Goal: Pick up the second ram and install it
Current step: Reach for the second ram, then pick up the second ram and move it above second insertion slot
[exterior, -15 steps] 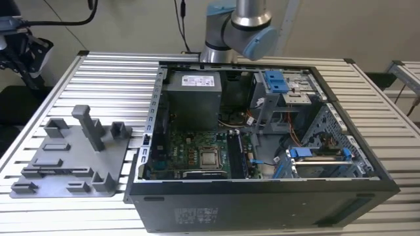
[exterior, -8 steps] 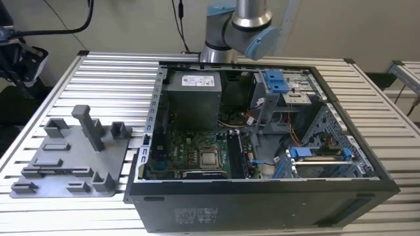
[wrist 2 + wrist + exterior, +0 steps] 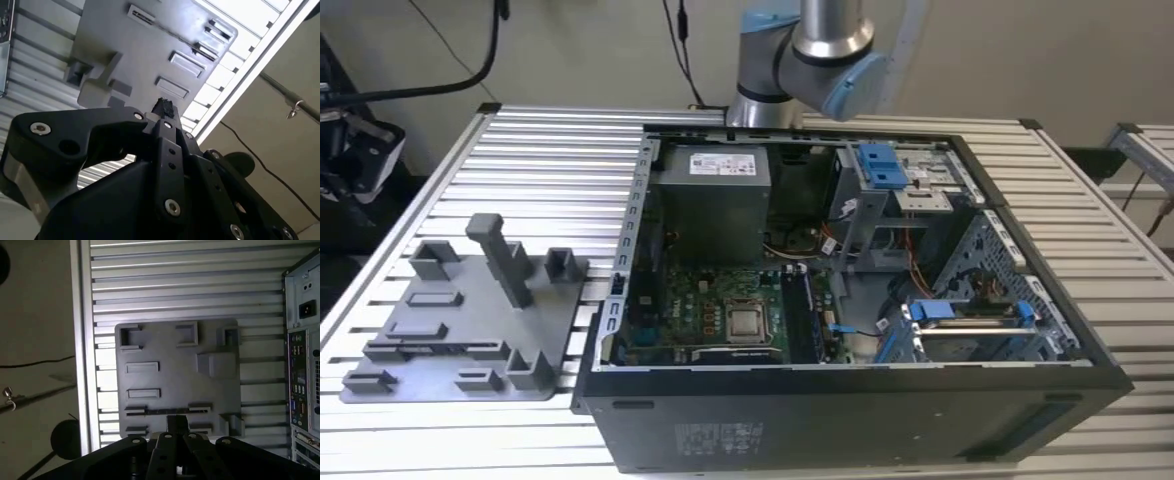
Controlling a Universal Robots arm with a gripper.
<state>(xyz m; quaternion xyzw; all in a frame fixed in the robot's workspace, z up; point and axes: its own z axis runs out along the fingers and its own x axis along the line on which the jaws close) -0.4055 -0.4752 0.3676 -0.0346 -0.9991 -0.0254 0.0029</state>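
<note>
**Hand closed above the fixture plate, ram on the plate**

You are working on a slatted aluminium desk in front of a plain pale wall. The desk's near side runs out of the exterior view. The largest thing on it is the open computer case, lying with its board facing up. It fills the exterior view's right and centre. Behind it the arm rises and is cut off at the top edge.

On the exterior view's left, just beside the case, lies the grey fixture plate with its blocks and one tall post. A narrow strip of bare slats separates plate and case, and wider open slats lie beyond the plate's far edge. In the first wrist view the desk's side rail runs close along the plate, with floor past it.

The hand hangs above the plate in both wrist views, its tips drawn together on nothing. Its own links hide the plate's near corner.

The second ram reads as a thin dark strip standing on edge between two low blocks on the plate, its middle partly covered by the hand's tip. You cannot make out its chips or label.
</note>
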